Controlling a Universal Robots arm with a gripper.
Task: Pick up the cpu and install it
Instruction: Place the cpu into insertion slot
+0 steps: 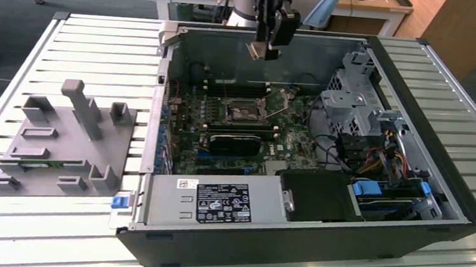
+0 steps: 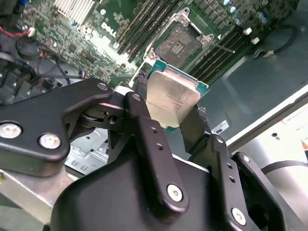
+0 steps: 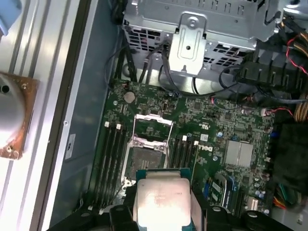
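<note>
The cpu (image 2: 171,96), a flat square chip with a silvery top, is pinched between my gripper's two black fingers (image 2: 144,125). In the exterior view my gripper (image 1: 260,51) hangs shut on the cpu (image 1: 256,51) above the rear part of the open computer case (image 1: 297,253). Below it on the green motherboard lies the cpu socket (image 1: 244,113) with its metal frame swung open. The first wrist view has the cpu (image 3: 161,202) a short way off the open socket (image 3: 147,156), well above the board. The second wrist view also takes in the socket (image 2: 178,45).
A grey fixture (image 1: 59,138) with slots and posts sits on the slatted table (image 1: 100,46) at the exterior view's left. Inside the case are a power supply (image 1: 215,202), a drive cage (image 1: 355,104), cables (image 1: 389,161) and a black block (image 1: 233,142) near the socket.
</note>
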